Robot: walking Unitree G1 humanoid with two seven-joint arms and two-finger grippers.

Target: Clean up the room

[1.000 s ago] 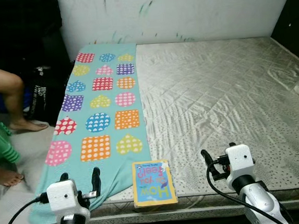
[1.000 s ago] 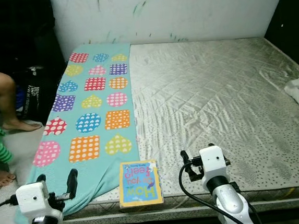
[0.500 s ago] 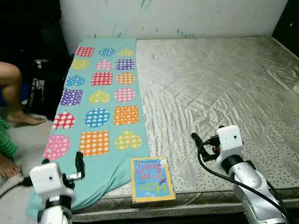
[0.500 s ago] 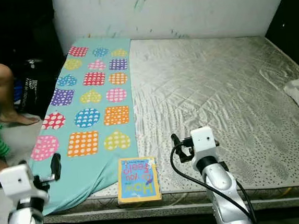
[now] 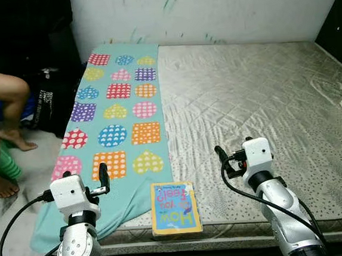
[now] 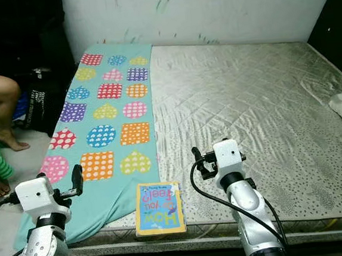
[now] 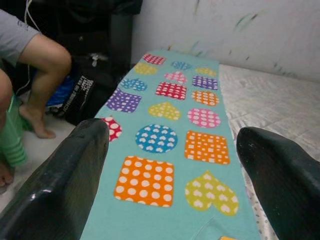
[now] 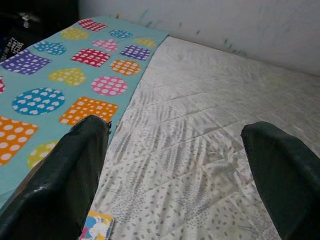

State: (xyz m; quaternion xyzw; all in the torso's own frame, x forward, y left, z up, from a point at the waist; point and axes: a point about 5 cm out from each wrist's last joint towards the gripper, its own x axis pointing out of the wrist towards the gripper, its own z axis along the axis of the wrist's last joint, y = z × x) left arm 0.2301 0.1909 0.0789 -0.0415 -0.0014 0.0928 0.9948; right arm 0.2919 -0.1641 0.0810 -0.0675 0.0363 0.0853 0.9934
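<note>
Both claws hang spread and empty over the near edge of the bed (image 5: 257,90): the left claw (image 7: 175,170) above the hanging end of the blanket (image 5: 117,117) (teal, with dotted hearts and squares), the right claw (image 8: 180,170) above bare mattress. The book (image 5: 175,207) lies flat at the bed's edge between the two claws, nearer than either. A person's legs (image 5: 2,119) show beyond the left claw, off the bed.
</note>
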